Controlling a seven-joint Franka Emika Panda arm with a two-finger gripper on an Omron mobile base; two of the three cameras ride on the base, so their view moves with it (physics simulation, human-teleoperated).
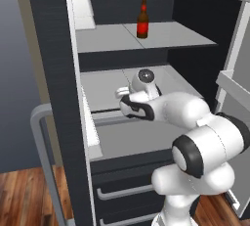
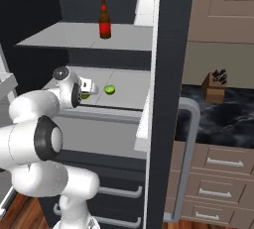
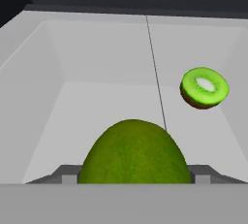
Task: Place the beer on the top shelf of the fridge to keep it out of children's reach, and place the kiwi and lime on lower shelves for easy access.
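Lime (image 3: pixel 134 152) (bottom cut off), hiding the tool's tips.

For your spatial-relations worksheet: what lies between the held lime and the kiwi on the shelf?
Nothing: in the hand view, bare grey shelf separates the lime from the kiwi.

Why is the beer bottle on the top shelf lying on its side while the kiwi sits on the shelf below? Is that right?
Not quite. The beer bottle stands upright on the top shelf, as the left base view shows. The kiwi does sit on the shelf below.
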